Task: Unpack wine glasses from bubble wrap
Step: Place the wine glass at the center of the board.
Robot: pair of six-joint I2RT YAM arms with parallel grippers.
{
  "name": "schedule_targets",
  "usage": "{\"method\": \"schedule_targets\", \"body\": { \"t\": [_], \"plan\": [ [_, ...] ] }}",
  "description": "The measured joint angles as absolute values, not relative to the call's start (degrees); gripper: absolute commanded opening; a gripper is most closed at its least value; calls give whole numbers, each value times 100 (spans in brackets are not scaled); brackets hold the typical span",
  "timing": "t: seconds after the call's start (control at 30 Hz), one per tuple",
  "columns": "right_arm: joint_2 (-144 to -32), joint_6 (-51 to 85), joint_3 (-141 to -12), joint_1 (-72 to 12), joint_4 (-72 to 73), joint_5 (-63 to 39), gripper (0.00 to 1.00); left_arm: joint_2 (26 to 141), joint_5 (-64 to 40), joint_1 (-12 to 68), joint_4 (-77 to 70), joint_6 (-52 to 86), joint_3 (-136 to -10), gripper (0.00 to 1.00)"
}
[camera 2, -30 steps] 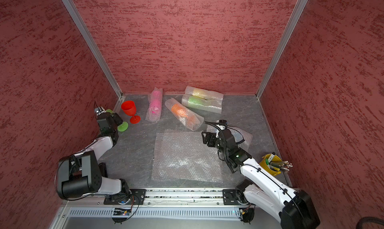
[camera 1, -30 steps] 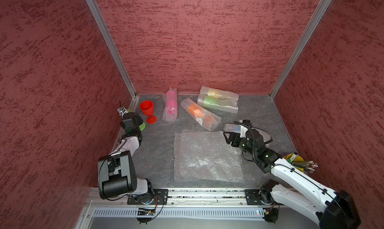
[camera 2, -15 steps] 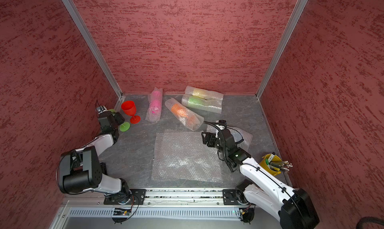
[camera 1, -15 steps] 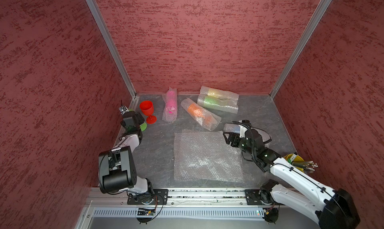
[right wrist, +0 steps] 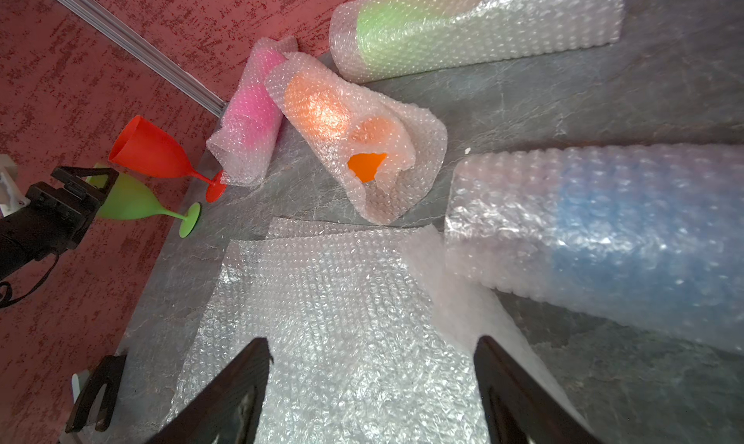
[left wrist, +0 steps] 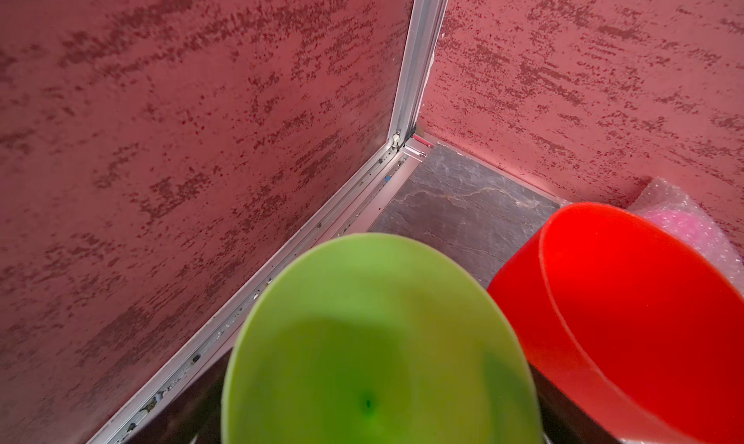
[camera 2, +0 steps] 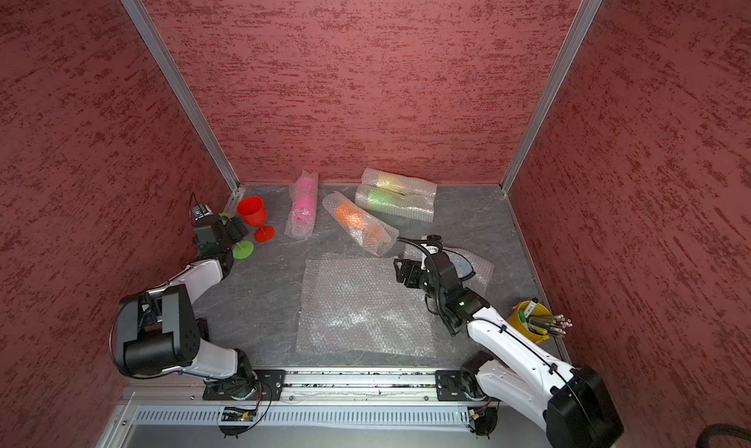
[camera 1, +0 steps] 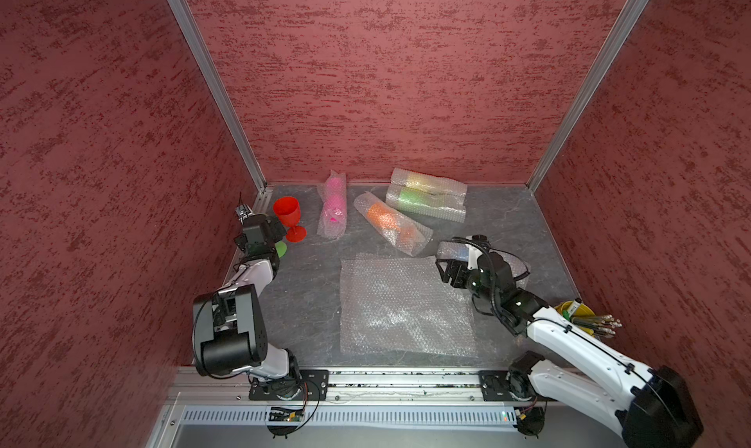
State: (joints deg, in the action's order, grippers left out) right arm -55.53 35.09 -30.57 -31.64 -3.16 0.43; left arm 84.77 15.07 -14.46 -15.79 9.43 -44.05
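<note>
Two goblets stand unwrapped and upright in the far left corner of the grey table (camera 1: 309, 304): a red plastic goblet (camera 1: 288, 216) and, just beside it, a light green plastic goblet (right wrist: 129, 202). The left gripper (camera 2: 232, 227) has the green bowl between its fingers; whether they press it or stand clear cannot be told. The right gripper (right wrist: 372, 341) hangs over a flat clear bubble-wrap sheet (camera 1: 406, 304), fingers wide apart, nothing between them. Just beside it lies a blue goblet in a bubble-wrap sleeve (right wrist: 604, 240). A sleeved pink goblet (camera 1: 334, 206), a sleeved orange goblet (camera 1: 386, 220), a sleeved green goblet (camera 1: 422, 200) and a sleeved yellow goblet (camera 1: 426, 182) lie near the back wall.
</note>
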Motion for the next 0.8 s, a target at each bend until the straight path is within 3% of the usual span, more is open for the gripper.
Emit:
{"method": "schedule_targets", "body": {
  "t": [0.23,0.8],
  "plan": [
    [-5553,3509,-3057,-3164,-314,45,82,8263,1780,-1378,-1098,1074,-4672,98],
    [-5537,3417,-3188,-3164,-556,176,82,7203,3795,-478,377,1177,-5745,100]
  ]
}}
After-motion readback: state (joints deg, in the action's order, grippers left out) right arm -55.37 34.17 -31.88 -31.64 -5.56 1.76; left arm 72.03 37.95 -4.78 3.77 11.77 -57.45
